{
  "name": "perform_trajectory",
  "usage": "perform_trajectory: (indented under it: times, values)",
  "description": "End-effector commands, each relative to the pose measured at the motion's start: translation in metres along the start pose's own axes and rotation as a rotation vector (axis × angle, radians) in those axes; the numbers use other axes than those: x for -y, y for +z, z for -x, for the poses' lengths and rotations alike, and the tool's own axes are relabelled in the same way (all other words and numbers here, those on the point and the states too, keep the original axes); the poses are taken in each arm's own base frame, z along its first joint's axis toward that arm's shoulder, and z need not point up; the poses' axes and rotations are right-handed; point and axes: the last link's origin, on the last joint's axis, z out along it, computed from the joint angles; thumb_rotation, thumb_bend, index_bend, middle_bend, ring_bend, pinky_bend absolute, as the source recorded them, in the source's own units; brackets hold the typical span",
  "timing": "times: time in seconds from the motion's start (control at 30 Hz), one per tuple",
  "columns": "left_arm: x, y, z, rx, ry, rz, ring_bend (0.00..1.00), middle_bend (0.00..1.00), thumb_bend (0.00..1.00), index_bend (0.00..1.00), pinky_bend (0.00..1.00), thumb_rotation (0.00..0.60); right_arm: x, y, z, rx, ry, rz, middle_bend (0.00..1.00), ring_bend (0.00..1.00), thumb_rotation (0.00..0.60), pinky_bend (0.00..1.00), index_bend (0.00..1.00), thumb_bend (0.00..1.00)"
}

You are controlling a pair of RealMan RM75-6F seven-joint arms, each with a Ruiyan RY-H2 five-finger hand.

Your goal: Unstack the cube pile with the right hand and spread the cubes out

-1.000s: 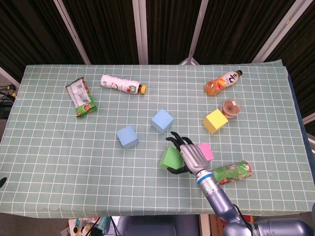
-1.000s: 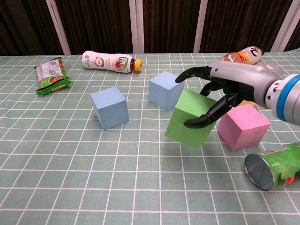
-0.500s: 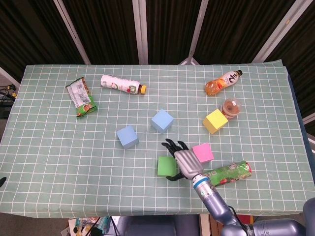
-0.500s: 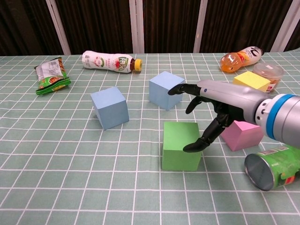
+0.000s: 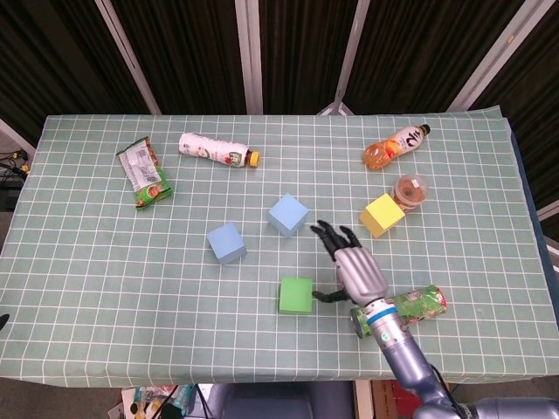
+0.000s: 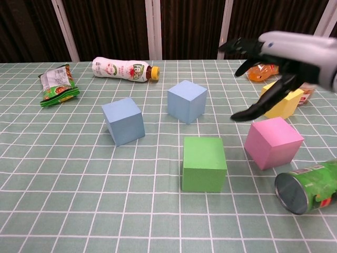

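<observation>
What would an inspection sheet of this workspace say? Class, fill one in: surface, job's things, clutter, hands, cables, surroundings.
Surface: table under a green checked cloth.
Job's things: green cube, pink cube, yellow cube and two blue cubes, all flat on the cloth, none stacked.
Clutter: snack packet, white bottle, orange bottle, small cup, green can on its side.
Hands: right hand raised above the cubes, fingers spread, holding nothing; left hand's fingertip just in view at the left edge.
Cables: some at the far left edge.
Surroundings: dark panels behind the table.
</observation>
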Motion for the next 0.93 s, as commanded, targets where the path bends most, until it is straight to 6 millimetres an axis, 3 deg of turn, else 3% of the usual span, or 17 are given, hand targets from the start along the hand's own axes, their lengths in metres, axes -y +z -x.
perform_trajectory:
  times: [0.03, 0.13, 0.37, 0.53, 0.67, 0.8, 0.93]
  values:
    - [-0.001, 0.0, 0.001, 0.004, 0.0, 0.004, 0.0, 0.04, 0.15, 0.21, 0.0, 0.6, -0.033, -0.009, -0.037, -0.15, 0.014, 0.069, 0.0, 0.19, 0.6, 0.02, 0.05, 0.09]
    - [-0.004, 0.0, 0.003, 0.015, 0.007, 0.017, 0.0, 0.04, 0.15, 0.21, 0.0, 0.6, -0.069, -0.024, -0.052, -0.219, 0.008, 0.13, 0.0, 0.19, 0.6, 0.02, 0.05, 0.09]
    - [-0.007, -0.001, 0.006, 0.019, 0.017, 0.02, 0.0, 0.04, 0.15, 0.21, 0.0, 0.6, -0.123, -0.077, -0.06, -0.265, -0.147, 0.182, 0.0, 0.19, 0.6, 0.02, 0.05, 0.09]
    - [-0.008, -0.001, 0.006, 0.019, 0.018, 0.024, 0.0, 0.04, 0.15, 0.21, 0.0, 0.6, -0.138, -0.113, -0.061, -0.276, -0.247, 0.178, 0.0, 0.19, 0.6, 0.02, 0.05, 0.09]
    - [-0.007, -0.002, 0.005, 0.015, 0.013, 0.023, 0.0, 0.04, 0.15, 0.21, 0.0, 0.6, -0.142, -0.133, -0.051, -0.256, -0.313, 0.15, 0.0, 0.19, 0.6, 0.02, 0.05, 0.09]
    - [-0.006, -0.003, 0.004, 0.012, 0.01, 0.024, 0.0, 0.04, 0.15, 0.21, 0.0, 0.6, -0.145, -0.142, -0.039, -0.186, -0.44, 0.134, 0.0, 0.16, 0.6, 0.01, 0.03, 0.09]
    - [-0.005, -0.001, 0.005, 0.022, 0.012, 0.026, 0.0, 0.04, 0.15, 0.21, 0.0, 0.6, -0.146, -0.142, -0.031, -0.157, -0.438, 0.151, 0.0, 0.14, 0.6, 0.01, 0.01, 0.09]
